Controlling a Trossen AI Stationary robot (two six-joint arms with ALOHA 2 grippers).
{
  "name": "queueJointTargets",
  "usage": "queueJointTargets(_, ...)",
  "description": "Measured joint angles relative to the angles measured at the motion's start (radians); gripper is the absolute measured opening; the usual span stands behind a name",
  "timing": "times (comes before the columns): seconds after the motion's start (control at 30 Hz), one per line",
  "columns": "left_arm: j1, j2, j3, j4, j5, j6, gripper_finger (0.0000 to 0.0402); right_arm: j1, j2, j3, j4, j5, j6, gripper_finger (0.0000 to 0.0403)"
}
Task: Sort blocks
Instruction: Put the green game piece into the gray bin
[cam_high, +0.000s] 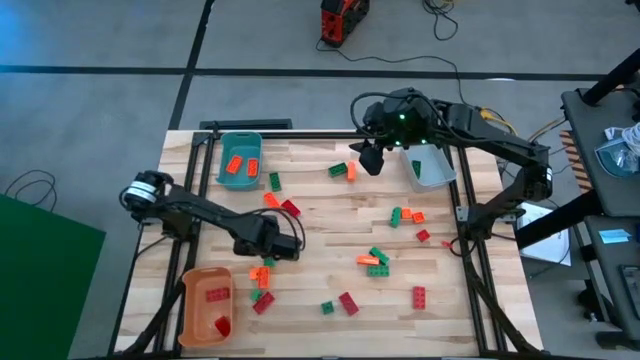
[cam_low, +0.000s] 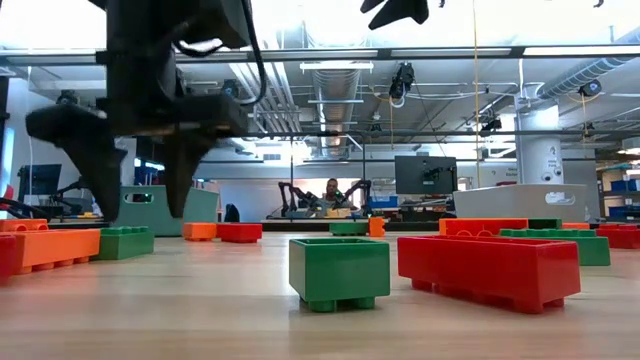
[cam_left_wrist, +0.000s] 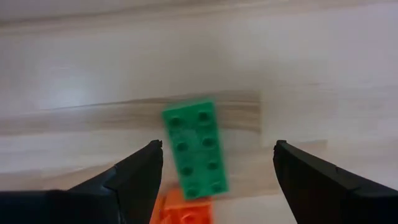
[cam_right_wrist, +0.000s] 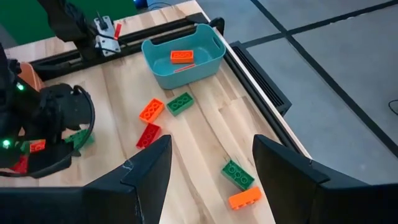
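Note:
Red, orange and green blocks lie scattered on the wooden table (cam_high: 330, 225). My left gripper (cam_high: 281, 250) hangs open over the near left part of the table. In the left wrist view a green block (cam_left_wrist: 194, 149) lies flat on the wood between its fingers (cam_left_wrist: 217, 146), untouched, with an orange block (cam_left_wrist: 183, 211) beside it. My right gripper (cam_high: 368, 160) is open above the far middle of the table. In its wrist view a green block (cam_right_wrist: 238, 174) and an orange block (cam_right_wrist: 244, 198) lie below the gap between its fingers (cam_right_wrist: 211, 146).
A teal bin (cam_high: 240, 160) holding orange blocks stands at the far left. An orange bin (cam_high: 207, 300) with red blocks stands at the near left. A grey bin (cam_high: 432, 165) sits at the far right. A dark frame rail (cam_high: 465, 220) runs along the table's right edge.

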Motion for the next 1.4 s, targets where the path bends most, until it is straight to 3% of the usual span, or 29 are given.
queueJointTargets(0.47, 0.000, 0.116, -0.012, 0.035, 0.020, 0.092, 0.0270, 0.000, -0.008, 0.000, -0.008, 0.000, -0.028, 0.0215)
queueJointTargets(0.63, 0.000, 0.117, -0.012, 0.048, 0.014, 0.121, 0.0227, 0.000, -0.007, 0.000, -0.009, 0.001, -0.031, 0.0215)
queueJointTargets(0.9, 0.000, 0.119, -0.011, 0.068, 0.013, 0.169, 0.0120, 0.000, -0.007, 0.000, -0.009, 0.001, -0.031, 0.0215)
queueJointTargets(1.07, 0.000, 0.103, -0.014, 0.073, 0.009, 0.231, 0.0112, 0.000, -0.007, 0.000, -0.020, 0.001, -0.031, 0.0215)
queueJointTargets(1.23, 0.000, 0.019, 0.000, 0.080, -0.009, 0.367, 0.0113, 0.000, -0.012, 0.000, -0.066, 0.001, -0.043, 0.0215)
queueJointTargets(1.4, 0.005, -0.140, 0.033, 0.186, -0.048, 0.713, 0.0113, 0.000, -0.027, 0.000, -0.113, -0.001, -0.127, 0.0215)
